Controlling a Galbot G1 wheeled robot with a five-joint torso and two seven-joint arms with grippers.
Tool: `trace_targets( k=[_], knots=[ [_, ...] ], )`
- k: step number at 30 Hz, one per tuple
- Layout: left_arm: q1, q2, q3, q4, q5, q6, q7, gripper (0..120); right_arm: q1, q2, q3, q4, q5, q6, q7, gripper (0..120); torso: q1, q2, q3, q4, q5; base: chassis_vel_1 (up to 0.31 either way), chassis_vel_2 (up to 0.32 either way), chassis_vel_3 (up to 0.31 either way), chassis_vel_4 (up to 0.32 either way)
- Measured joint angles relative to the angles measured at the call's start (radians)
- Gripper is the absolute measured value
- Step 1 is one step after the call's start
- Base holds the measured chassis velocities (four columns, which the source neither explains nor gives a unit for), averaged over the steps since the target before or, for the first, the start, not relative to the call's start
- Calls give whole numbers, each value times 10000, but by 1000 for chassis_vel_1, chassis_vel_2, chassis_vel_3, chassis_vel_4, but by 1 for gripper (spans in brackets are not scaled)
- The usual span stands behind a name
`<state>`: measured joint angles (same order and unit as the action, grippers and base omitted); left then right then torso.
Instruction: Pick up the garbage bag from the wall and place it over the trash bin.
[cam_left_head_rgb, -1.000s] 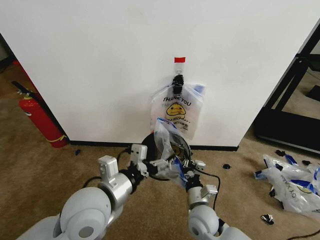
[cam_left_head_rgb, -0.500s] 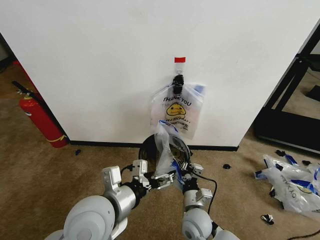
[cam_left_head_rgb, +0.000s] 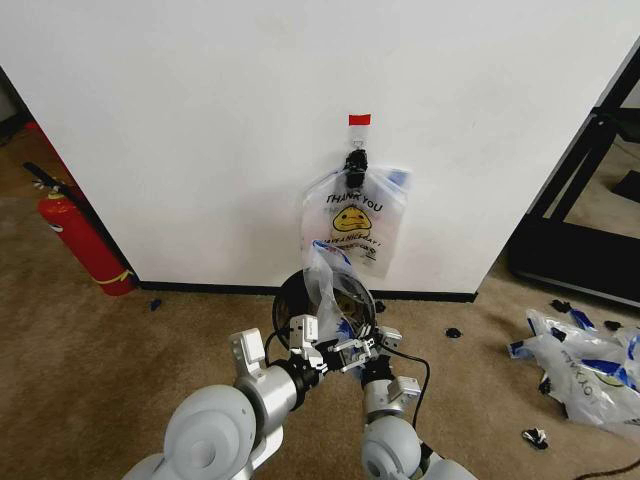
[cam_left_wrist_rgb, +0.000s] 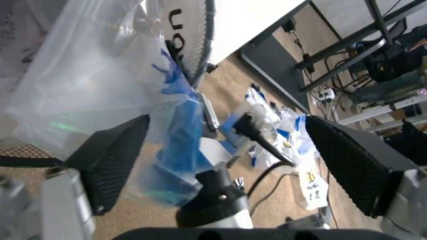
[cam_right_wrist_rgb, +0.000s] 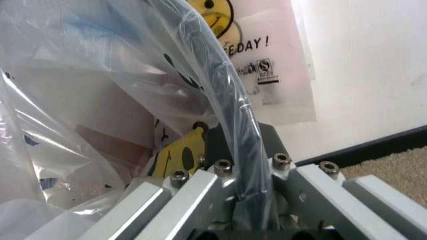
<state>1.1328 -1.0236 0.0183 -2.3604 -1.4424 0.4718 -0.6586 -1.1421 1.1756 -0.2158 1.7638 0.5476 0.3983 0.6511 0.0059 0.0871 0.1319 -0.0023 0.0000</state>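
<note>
The wall (cam_left_head_rgb: 200, 120) is a broad white panel with a black baseboard, standing on brown carpet (cam_left_head_rgb: 80, 340). Near its middle a second bag (cam_left_head_rgb: 355, 222) printed "THANK YOU" hangs from a black clip (cam_left_head_rgb: 356, 160) under a red tape strip (cam_left_head_rgb: 359, 120). A red fire extinguisher (cam_left_head_rgb: 75, 235) leans at the wall's left end, and loose bags (cam_left_head_rgb: 585, 365) lie on the carpet far to the right. Below the hanging bag stands the trash bin (cam_left_head_rgb: 300, 295), its black rim against the baseboard. The garbage bag (cam_left_head_rgb: 328, 285) rises crumpled over the bin's mouth, partly draped on the rim. The left claw (cam_left_head_rgb: 322, 356) is spread wide, its black pads (cam_left_wrist_rgb: 113, 155) well apart with the bag's blue-tinted plastic beside one pad. The right claw (cam_left_head_rgb: 372, 345) sits just beside it, pinching the bag's film against the bin's rim.
</note>
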Motion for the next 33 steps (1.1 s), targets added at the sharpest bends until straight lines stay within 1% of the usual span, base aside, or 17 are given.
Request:
trace_targets(
  k=[1,2,3,4,7,9,10,14,16,17,21,22,24,25,28,30,33],
  knots=[
    [-34,15,9,54,34,0,14,86,12,0,7,-3,6,0,-6,0,0,0,0,0,0,0,0,0,0],
    [-34,15,9,54,34,0,14,86,12,0,7,-3,6,0,-6,0,0,0,0,0,0,0,0,0,0],
    [-53,29,15,91,64,0,22,83,25,2,13,-9,14,0,-10,0,0,0,0,0,0,0,0,0,0],
    [-103,76,30,191,129,-2,41,76,61,8,19,-35,36,0,-21,0,0,0,0,0,0,0,0,0,0],
    [-161,144,46,307,185,-4,47,65,128,12,21,-73,89,0,-42,0,0,0,0,0,0,0,0,0,0],
    [-168,166,46,319,188,-1,46,63,141,11,21,-77,102,0,-43,0,0,0,0,0,-1,0,0,0,0],
    [-173,249,33,329,189,43,46,56,166,8,25,-81,130,0,-46,0,0,0,0,0,-1,0,0,0,0],
    [-104,668,-68,145,187,234,44,38,236,-63,68,-131,177,-1,-97,0,0,0,0,1,0,0,0,0,0],
    [-79,817,-109,72,181,281,45,31,260,-101,104,-157,192,1,-121,0,0,0,0,0,0,0,0,0,0],
    [-79,817,-109,72,181,281,45,31,260,-101,104,-157,192,1,-121,0,0,0,0,0,0,0,0,0,0],
    [-79,898,-153,120,179,317,46,15,294,-138,183,-161,257,13,-175,0,0,0,0,0,-1,0,0,0,0],
    [-91,880,-156,147,178,318,46,12,305,-141,195,-163,274,14,-189,0,0,0,0,0,-1,0,0,0,0],
    [-99,853,-173,155,174,319,46,20,331,-142,222,-193,291,18,-210,0,0,0,0,0,-1,0,0,0,0],
    [-99,853,-173,155,174,319,46,20,331,-142,222,-193,291,18,-210,0,0,0,0,0,-1,0,0,0,0],
    [-3,886,-323,-2,66,360,73,32,372,-156,269,-279,308,19,-228,0,0,0,0,0,-1,0,0,0,0],
    [58,931,-423,-86,0,395,100,38,406,-163,289,-341,322,23,-235,0,0,0,0,1,-1,0,0,0,0],
    [90,960,-474,-104,-20,411,119,39,443,-169,311,-412,341,26,-244,0,0,0,0,1,-1,0,0,0,0]
  ],
)
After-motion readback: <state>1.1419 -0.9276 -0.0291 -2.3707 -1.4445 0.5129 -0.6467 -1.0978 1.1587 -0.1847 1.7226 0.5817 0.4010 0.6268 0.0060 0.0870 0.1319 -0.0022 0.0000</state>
